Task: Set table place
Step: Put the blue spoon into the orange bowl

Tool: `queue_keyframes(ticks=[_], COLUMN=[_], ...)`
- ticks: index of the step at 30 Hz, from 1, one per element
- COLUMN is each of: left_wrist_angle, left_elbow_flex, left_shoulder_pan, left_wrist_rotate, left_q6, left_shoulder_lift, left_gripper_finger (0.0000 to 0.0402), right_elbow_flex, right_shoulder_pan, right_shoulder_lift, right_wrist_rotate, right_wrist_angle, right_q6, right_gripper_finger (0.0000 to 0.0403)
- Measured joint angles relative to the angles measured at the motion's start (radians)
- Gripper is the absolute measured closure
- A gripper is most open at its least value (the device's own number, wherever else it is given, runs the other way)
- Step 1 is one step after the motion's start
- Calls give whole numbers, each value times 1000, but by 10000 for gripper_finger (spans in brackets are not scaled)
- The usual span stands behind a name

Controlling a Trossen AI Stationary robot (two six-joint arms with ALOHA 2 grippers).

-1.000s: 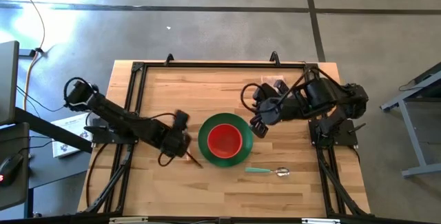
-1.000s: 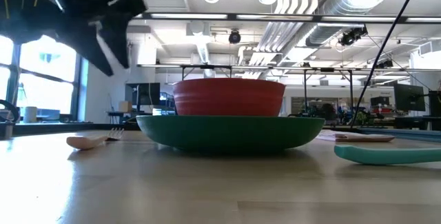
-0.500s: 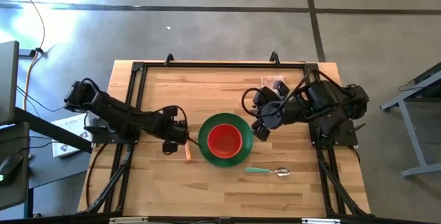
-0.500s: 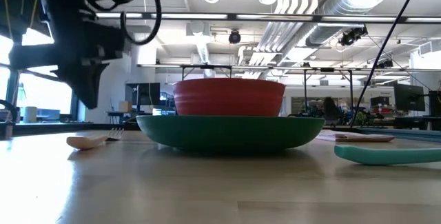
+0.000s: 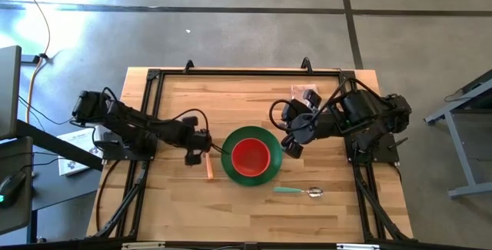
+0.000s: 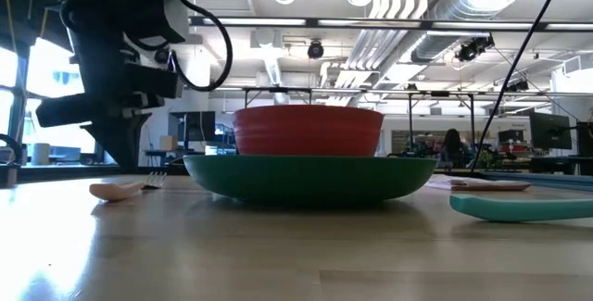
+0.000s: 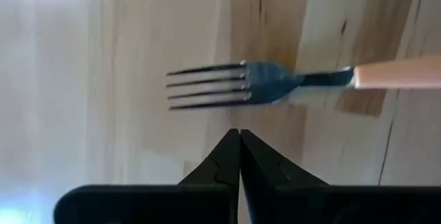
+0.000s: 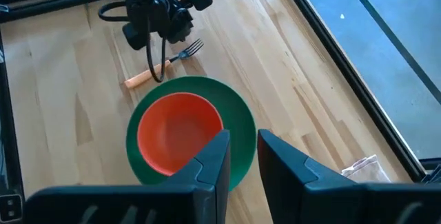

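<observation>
Left gripper (image 5: 195, 158) closed and empty above the fork; right gripper (image 5: 291, 147) parted beside the plate.

I read the left arm stretched across the table (image 5: 246, 204) from its left edge, its gripper hanging just above the fork (image 5: 208, 167), fingertips (image 7: 239, 141) pressed together with nothing between them. The fork lies flat just left of the green plate (image 5: 265, 175), tines (image 7: 207, 85) apart from the fingertips, orange handle (image 7: 396, 72) toward the near edge. The right arm reaches in from the right, its gripper raised over the plate's right rim, fingers spread. A red bowl (image 5: 250, 156) sits in the plate at table centre. A teal-handled spoon (image 5: 298, 191) lies near the plate's front right. The tabletop is light wooden planks inside a black rail frame.
</observation>
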Motion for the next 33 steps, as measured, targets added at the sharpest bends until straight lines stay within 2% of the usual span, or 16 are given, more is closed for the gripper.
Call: queue_keyframes(ticks=[4, 15, 22, 33], left_wrist_angle=[57, 32, 71, 123], left_elbow_flex=[-15, -17, -15, -15], left_shoulder_pan=[5, 6, 60, 104], left_wrist_rotate=[2, -40, -44, -34], left_q6=[0, -5, 23, 74], left_shoulder_lift=[0, 22, 92, 103], left_gripper_finger=[401, 402, 402, 401], right_elbow_flex=[0, 0, 0, 0], right_shoulder_pan=[0, -1, -1, -1], right_shoulder_lift=[0, 0, 0, 0], right_wrist_rotate=[0, 0, -1, -1], right_wrist_angle=[0, 0, 0, 0], right_q6=[-15, -41, -59, -67], right_gripper_finger=[336, 336, 336, 336])
